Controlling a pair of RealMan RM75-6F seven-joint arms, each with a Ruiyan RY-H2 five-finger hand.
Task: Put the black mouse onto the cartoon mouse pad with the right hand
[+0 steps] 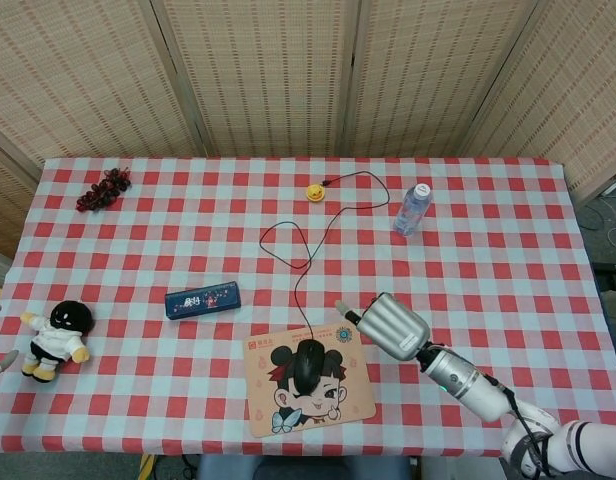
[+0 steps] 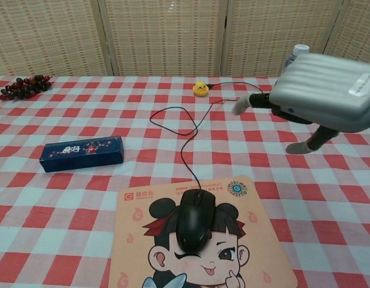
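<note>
The black mouse [image 1: 309,364] [image 2: 196,219] lies on the cartoon mouse pad [image 1: 308,392] [image 2: 200,240], over the girl's hair, its black cable running away across the table. My right hand [image 1: 392,325] [image 2: 326,92] is lifted clear of it, up and to the right, fingers apart and holding nothing. At the far left edge of the head view, only the fingertips [image 1: 0,361] of my left hand show.
A dark blue box [image 1: 202,300] [image 2: 81,153] lies left of the pad. A plush doll [image 1: 54,339] sits near the left edge. Grapes [image 1: 103,190] [image 2: 23,86], a yellow duck [image 1: 314,191] [image 2: 200,89] and a water bottle [image 1: 412,209] stand further back.
</note>
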